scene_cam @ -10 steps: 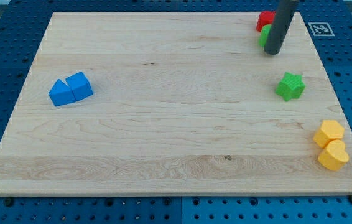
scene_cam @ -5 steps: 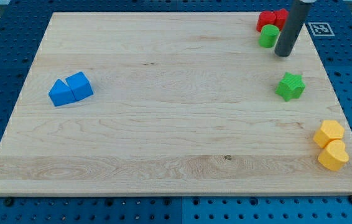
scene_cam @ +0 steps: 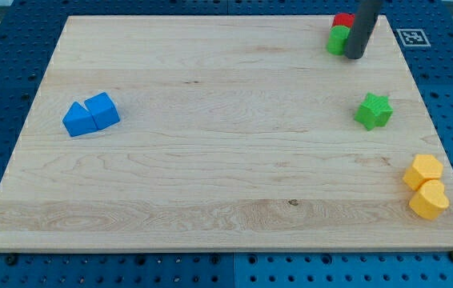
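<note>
My tip (scene_cam: 355,55) rests at the view's top right, against the right side of a green round block (scene_cam: 337,41), which the dark rod partly covers. A red block (scene_cam: 342,21) sits just above the green one, also partly hidden by the rod. A green star block (scene_cam: 373,110) lies below the tip, well apart from it.
Two blue blocks (scene_cam: 90,114) touch each other at the view's left. A yellow hexagonal block (scene_cam: 424,171) and a yellow rounded block (scene_cam: 428,200) sit together at the lower right near the wooden board's edge (scene_cam: 450,184). A printed marker (scene_cam: 412,37) lies off the board's top right corner.
The tip swung right of the green round block, then moved up and back left against it. The green block now lies slightly up and left, closer under the red block.
</note>
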Controlling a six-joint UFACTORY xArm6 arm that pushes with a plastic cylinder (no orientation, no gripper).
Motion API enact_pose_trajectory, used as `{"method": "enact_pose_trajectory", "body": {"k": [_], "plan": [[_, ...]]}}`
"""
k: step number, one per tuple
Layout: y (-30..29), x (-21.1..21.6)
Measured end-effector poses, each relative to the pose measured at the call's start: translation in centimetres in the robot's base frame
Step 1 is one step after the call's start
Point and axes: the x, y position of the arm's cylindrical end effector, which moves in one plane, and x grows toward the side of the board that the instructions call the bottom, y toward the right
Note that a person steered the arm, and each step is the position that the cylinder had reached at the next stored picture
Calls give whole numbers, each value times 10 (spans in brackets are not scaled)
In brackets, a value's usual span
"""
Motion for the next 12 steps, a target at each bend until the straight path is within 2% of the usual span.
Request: {"method": "enact_pose_trajectory", "body": {"k": [1, 3, 10, 12], "plan": [[0, 29], [38, 54], [43, 84], [48, 118]]}}
